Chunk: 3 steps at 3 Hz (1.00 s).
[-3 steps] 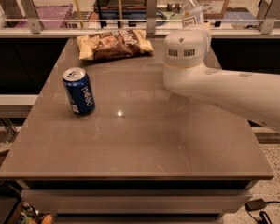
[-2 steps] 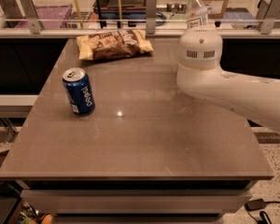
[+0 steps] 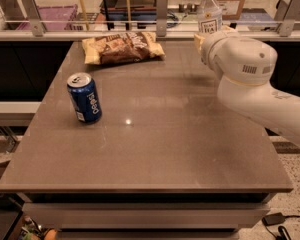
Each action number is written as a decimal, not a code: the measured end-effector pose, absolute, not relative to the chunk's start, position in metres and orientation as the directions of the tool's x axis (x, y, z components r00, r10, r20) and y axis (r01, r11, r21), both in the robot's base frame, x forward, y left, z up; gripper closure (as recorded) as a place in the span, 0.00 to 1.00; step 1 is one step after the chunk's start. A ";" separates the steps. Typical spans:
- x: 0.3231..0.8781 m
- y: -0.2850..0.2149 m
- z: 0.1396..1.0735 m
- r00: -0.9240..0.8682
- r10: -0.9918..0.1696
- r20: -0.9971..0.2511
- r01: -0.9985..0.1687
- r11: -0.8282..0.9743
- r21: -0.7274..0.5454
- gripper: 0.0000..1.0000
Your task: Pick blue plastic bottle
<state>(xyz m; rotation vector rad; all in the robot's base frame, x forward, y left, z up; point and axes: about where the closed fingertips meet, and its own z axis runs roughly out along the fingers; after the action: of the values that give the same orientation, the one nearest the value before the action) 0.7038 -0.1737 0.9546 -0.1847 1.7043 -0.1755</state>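
The blue plastic bottle (image 3: 209, 10) is showing upright at the table's (image 3: 155, 154) one o'clock corner, its lower half hiding behind the white arm (image 3: 245, 79), which is reaching in from four o'clock. The gripper (image 3: 203, 38) is sitting right at the bottle, mostly behind the wrist, so I cannot tell whether it is spread or clamped. A blue soda can (image 3: 84, 98) is standing at nine o'clock, and a chip bag (image 3: 122, 47) is lying at eleven.
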 end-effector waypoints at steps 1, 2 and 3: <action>0.704 -0.178 0.957 -0.097 -0.097 -0.991 -0.073 0.993 -0.090 1.00; 0.704 -0.177 0.961 -0.076 0.029 -0.997 -0.078 0.996 0.035 1.00; 0.702 -0.168 0.966 -0.063 0.135 -0.989 -0.082 0.987 0.140 1.00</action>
<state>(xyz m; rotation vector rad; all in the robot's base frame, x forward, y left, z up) 0.7021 -0.1679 0.9655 0.0411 1.6247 0.1781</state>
